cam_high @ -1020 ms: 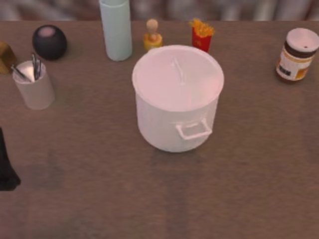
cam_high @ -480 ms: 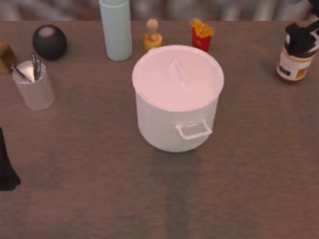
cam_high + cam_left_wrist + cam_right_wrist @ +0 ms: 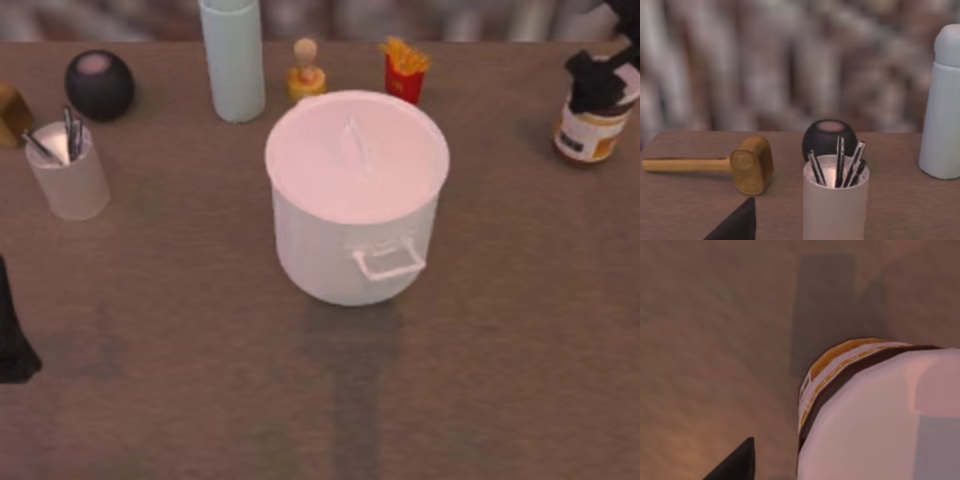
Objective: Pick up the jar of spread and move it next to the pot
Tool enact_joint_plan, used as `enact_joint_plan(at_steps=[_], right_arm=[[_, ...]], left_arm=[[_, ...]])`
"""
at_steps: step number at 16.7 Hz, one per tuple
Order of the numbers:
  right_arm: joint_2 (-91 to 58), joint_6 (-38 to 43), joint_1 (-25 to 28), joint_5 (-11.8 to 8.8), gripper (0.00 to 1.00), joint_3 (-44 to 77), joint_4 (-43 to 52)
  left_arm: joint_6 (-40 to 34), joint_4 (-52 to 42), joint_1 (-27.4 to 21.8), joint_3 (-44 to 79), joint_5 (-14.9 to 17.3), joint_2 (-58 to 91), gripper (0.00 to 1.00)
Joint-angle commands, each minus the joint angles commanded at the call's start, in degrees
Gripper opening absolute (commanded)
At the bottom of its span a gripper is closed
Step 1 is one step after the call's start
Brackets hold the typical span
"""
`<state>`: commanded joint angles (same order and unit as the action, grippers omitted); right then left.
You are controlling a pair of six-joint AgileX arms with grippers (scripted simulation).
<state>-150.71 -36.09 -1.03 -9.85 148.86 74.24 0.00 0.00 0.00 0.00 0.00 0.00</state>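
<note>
Where jar of spread (image 3: pixel 590 130) stands, right jaws (image 3: pixel 600 80) overhead

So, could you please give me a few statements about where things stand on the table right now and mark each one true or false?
1. The jar of spread stands at the table's far right. True.
2. The right gripper is over the jar's lid. True.
3. The pot has no lid. False: a flat white lid covers it.
4. The jar touches the pot. False: bare table separates them.
5. The left gripper holds the cup of pens. False: it sits at the left edge, away from the cup.
</note>
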Motion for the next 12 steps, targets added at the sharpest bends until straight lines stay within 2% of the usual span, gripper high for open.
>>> enact_joint_plan(at_steps=[5,9,12], right_arm=[[-1.1,0.7,0.7,0.2,1.0,-4.7,-5.9],[-1.1,0.8,0.8,0.2,1.0,-4.9,-6.1],[-1.1,0.8,0.8,0.2,0.77,-4.9,-6.1]], left_arm=[[0.0,0.0,0.0,0.0,0.0,0.0,1.0],[0.0,0.0,0.0,0.0,0.0,0.0,1.0],[0.0,0.0,0.0,0.0,0.0,0.0,1.0]])
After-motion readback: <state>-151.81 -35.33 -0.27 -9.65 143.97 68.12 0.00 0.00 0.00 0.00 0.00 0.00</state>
